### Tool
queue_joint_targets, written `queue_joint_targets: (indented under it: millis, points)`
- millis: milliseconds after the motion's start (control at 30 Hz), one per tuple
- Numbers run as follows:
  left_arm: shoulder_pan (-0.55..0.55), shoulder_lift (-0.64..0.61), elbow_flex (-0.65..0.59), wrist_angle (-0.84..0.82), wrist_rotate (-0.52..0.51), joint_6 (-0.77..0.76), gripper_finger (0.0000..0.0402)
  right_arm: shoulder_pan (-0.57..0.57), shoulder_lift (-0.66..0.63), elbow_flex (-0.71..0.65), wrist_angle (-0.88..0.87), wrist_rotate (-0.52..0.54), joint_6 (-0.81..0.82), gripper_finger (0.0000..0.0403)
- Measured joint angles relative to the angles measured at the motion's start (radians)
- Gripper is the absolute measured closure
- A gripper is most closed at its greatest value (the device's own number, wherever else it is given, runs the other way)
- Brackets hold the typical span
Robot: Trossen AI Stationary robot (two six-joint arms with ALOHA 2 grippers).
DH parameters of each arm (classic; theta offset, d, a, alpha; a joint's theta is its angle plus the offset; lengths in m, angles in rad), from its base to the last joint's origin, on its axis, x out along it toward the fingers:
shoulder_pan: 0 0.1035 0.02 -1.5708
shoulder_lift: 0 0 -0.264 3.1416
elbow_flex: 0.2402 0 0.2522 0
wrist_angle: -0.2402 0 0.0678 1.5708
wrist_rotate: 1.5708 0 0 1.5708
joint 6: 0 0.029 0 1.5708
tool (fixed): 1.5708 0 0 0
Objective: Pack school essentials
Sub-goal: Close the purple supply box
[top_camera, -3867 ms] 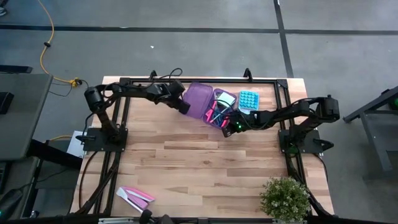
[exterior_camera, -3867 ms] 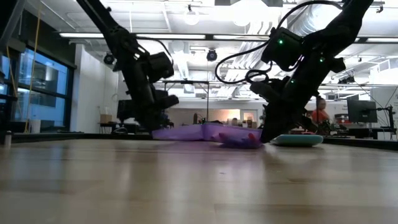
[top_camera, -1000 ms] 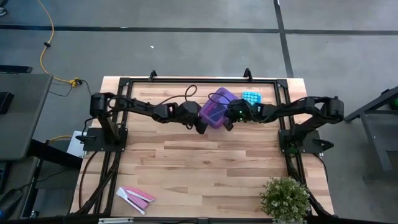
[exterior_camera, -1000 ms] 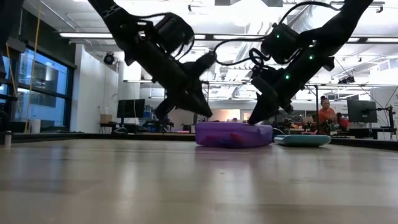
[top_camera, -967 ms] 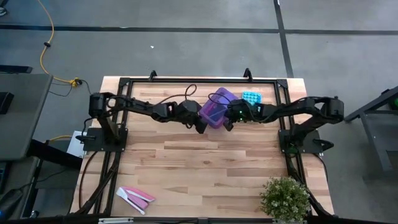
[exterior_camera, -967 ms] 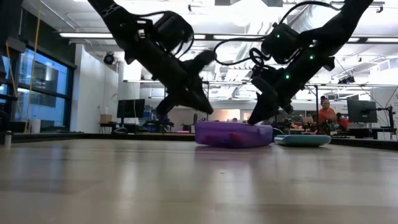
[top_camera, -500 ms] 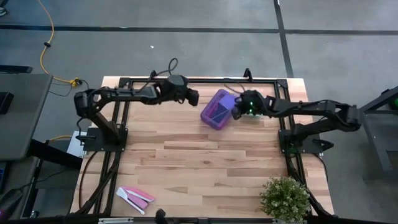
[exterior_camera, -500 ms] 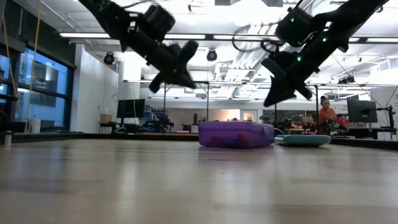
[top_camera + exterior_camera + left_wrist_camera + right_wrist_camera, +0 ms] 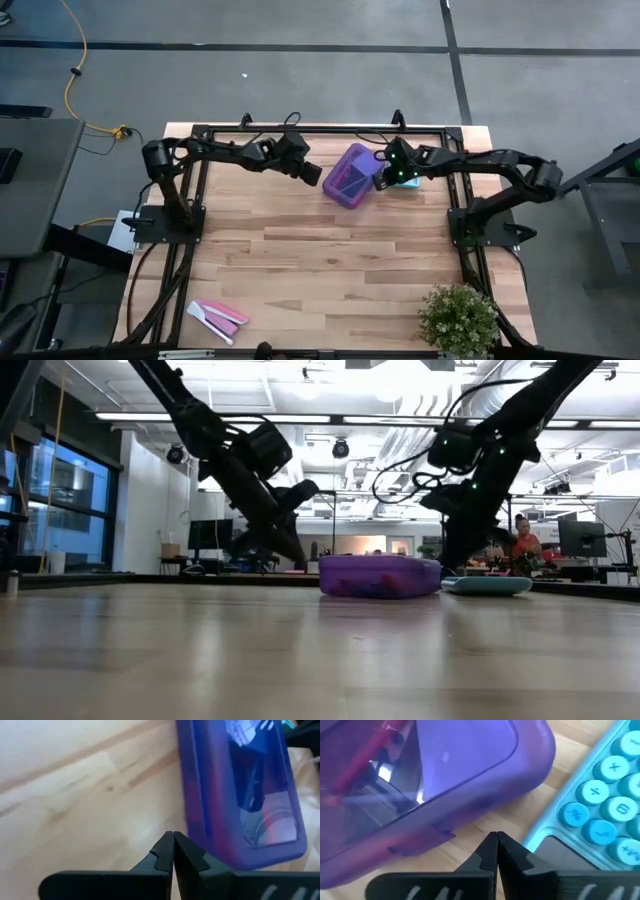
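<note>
Between claws, purple box (image 9: 348,175) closed

The closed case (image 9: 349,174) lies between both grippers, the calculator (image 9: 600,805) just to its right.

Place: robotics lab (open-plan, office-like)
Evidence: light wooden bench (image 9: 330,260) in a black metal frame (image 9: 320,130) on grey concrete floor (image 9: 300,70); ceiling strip lights (image 9: 150,417); computer monitors (image 9: 580,538); seated person (image 9: 518,540).

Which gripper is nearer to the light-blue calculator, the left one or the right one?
The right. The right gripper sits between the purple box and the calculator, right beside its edge. The left gripper is on the box's far side, away from the calculator.
</note>
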Motion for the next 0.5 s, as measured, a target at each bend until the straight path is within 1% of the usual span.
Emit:
queue_joint_targets:
  millis: [233,400,500]
  points:
    - [-0.035,0.021,0.001,0.082,0.000,-0.036,0.0402,0.011,0.044,0.000,0.083,0.000,0.036,0.0403]
    - [-0.080,0.039,0.000,0.075,0.017,-0.053,0.0402,0.006,0.046,0.000,0.091,0.020,0.059,0.0403]
    - [-0.115,0.050,0.000,0.068,0.014,-0.058,0.0402,0.002,0.046,0.000,0.128,0.024,0.060,0.0403]
